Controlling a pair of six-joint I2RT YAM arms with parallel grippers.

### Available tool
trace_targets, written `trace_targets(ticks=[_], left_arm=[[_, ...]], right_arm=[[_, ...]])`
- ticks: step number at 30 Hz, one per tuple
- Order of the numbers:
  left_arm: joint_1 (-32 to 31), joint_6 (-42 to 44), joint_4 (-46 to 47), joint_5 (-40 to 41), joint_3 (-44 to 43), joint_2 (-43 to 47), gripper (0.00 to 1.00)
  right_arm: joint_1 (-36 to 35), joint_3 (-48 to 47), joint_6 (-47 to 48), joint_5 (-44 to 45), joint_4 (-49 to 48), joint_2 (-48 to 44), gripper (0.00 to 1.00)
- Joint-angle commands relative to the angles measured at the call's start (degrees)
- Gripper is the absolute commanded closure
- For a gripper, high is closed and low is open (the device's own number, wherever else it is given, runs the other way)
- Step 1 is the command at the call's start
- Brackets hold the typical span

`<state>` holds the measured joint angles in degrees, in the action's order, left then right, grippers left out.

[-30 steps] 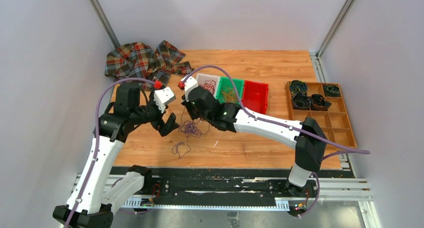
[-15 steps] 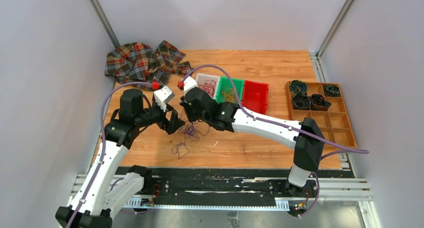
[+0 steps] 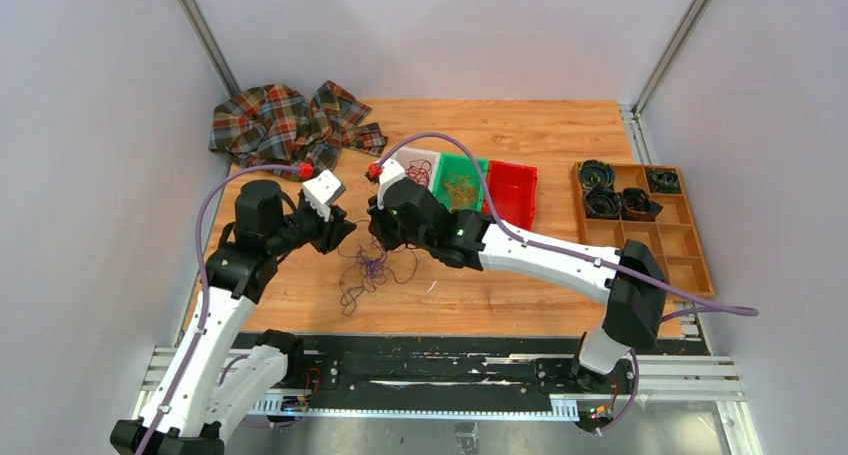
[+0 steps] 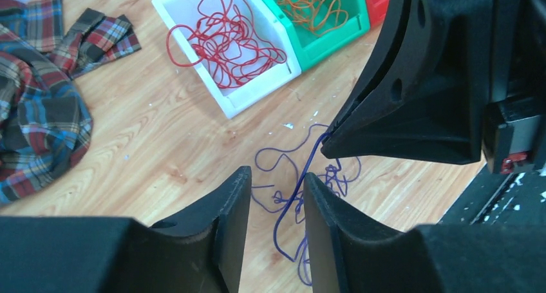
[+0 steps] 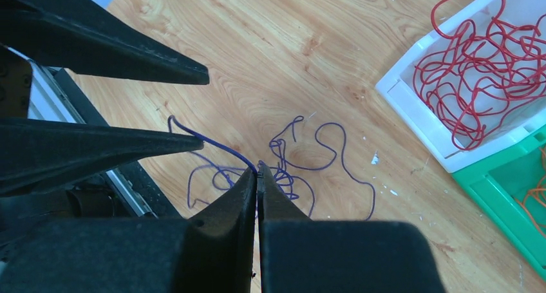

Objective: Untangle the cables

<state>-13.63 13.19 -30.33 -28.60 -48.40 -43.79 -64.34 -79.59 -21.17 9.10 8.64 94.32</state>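
The purple cables point(image 3: 368, 271) lie as a loose tangle on the wooden table between my two grippers. My right gripper point(image 5: 257, 172) is shut on one purple strand and holds it up high above the tangle point(image 5: 291, 172). That strand runs leftward between the fingers of my left gripper point(image 4: 275, 177), whose jaws stand a finger's width apart around it without pinching it. In the top view the left gripper point(image 3: 346, 237) and right gripper point(image 3: 377, 239) nearly touch. Red cables point(image 4: 225, 38) fill a white bin, and orange cables point(image 4: 315, 3) fill a green bin.
A red bin point(image 3: 511, 191) stands right of the green bin point(image 3: 462, 185) and white bin point(image 3: 416, 165). A plaid cloth point(image 3: 285, 120) lies crumpled at the back left. A wooden divided tray point(image 3: 690, 250) with black coils point(image 3: 610, 200) sits at the right edge.
My left gripper has shifted only slightly beside the right gripper, and its jaws have narrowed around the raised purple strand. The right gripper stays shut on it.
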Motion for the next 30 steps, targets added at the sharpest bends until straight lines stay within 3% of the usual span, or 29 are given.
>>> trace_targets(ticks=[1,7,12,15,18,19,23,25,30], left_arm=[[-0.17,5.46,-0.78,0.13,0.34,0.35,0.6],[-0.34,10.99,-3.44,-3.95,-1.33,-1.27,0.54],[-0.87,16.65,-4.8,-2.22,-2.23,-2.35,0.59],[-0.87,17.75,-3.99,0.31,-2.35,-2.22,0.71],[-0.96,16.65,-2.16,1.52,-2.92,-1.45,0.96],[-1.04,15.95,-1.89,1.45,-3.38,-1.01,0.99],[-1.38,12.87,-3.02,-0.73,-6.94,-0.15,0.99],[-1.4,12.0,-5.53,-3.15,-9.35,-0.26,0.99],[-1.75,12.91,-12.97,-8.27,-14.4,-1.75,0.99]], right_arm=[[0.16,1.51,-1.0,-2.39,-3.59,-2.1,0.99],[0.35,2.7,-0.03,-6.31,-6.4,-2.88,0.99],[0.56,4.26,0.49,-7.79,-8.64,-4.0,0.99],[0.87,5.39,0.39,-8.81,-10.2,-4.45,0.99],[1.1,7.17,0.42,-10.2,-13.4,-4.84,0.99],[1.14,8.34,0.4,-10.2,-14.86,-5.06,0.96],[1.53,13.19,0.39,-9.13,-22.63,-5.8,0.6],[1.64,15.07,1.41,-8.76,-26.47,-5.82,0.55],[1.58,16.23,3.27,-6.06,-31.13,-5.45,0.53]])
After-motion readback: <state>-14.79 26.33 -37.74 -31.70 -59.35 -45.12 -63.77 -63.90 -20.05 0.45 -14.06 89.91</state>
